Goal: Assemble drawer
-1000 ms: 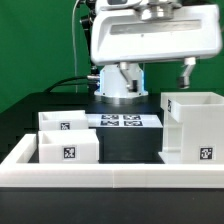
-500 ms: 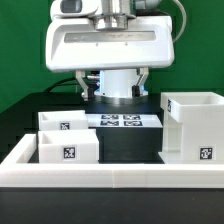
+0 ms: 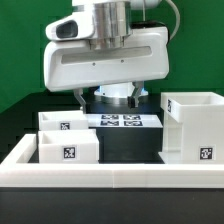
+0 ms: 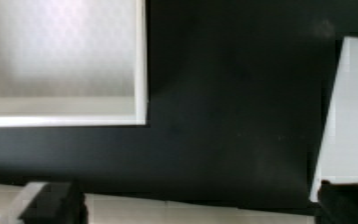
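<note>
White two-finger pincer (image 3: 108, 98) is hovering, jaws spread wide, gripping nothing — small white open-topped plastic box (image 3: 62, 121) and large white cube casing (image 3: 192, 125) lying below, untouched.

This looks like a robotics lab bench rather than any home or shop. A plain green backdrop (image 3: 20, 60) screens off the room from nine round to three o'clock. The table (image 3: 130, 150) is matte black, fenced at six o'clock by a low white border wall (image 3: 110, 176). The marker board (image 3: 120, 121) lies mid-table, a tagged white casing (image 3: 195, 130) sits at three o'clock, tagged boxes (image 3: 68, 150) sit at nine, and a white robot arm (image 3: 105, 55) looms at twelve.
</note>
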`<action>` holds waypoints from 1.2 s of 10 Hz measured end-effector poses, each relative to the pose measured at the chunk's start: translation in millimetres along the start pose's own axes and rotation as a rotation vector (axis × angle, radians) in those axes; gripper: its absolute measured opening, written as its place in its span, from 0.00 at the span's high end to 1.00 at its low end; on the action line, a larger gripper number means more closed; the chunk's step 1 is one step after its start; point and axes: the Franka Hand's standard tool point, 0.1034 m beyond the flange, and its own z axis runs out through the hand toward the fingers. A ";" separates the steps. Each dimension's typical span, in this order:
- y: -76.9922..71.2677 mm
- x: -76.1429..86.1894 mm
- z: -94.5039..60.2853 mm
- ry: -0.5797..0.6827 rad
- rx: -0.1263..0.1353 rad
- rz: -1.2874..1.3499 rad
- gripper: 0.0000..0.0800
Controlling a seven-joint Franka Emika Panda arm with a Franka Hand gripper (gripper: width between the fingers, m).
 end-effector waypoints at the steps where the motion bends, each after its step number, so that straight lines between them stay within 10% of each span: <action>1: 10.6 -2.7 5.9 0.034 -0.025 -0.008 0.19; 8: 30.3 -25.1 23.0 0.009 -0.023 0.010 0.19; 12: 31.8 -48.5 57.1 0.037 -0.065 -0.003 0.19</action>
